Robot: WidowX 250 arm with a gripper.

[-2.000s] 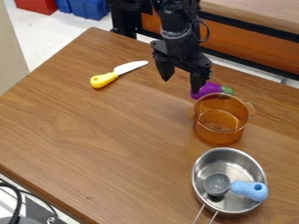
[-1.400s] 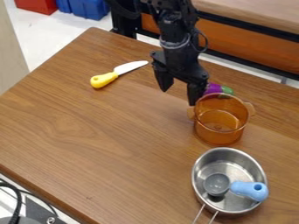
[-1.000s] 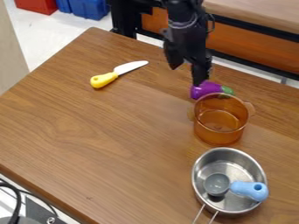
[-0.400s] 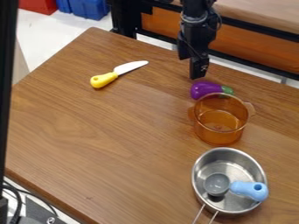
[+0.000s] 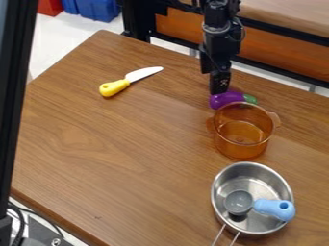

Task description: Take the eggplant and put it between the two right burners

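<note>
The black gripper hangs at the upper right of the table, turned so that one finger stands nearly in front of the other, with its fingers apart. Its nearer fingertip is just above and left of the purple eggplant; whether they touch, I cannot tell. The eggplant lies on its side, its green end pointing right, directly behind the amber pot, whose rim hides a little of it. I see no stove or burners.
A yellow-handled knife lies at the upper left. A steel pan at the lower right holds a grey cup with a blue handle. A dark upright post crosses the left edge in the foreground.
The gripper has turned and shifted right and back from above the table near the pot, then dropped slightly toward the eggplant. The dark post has come in at the left. The eggplant has not moved.
</note>
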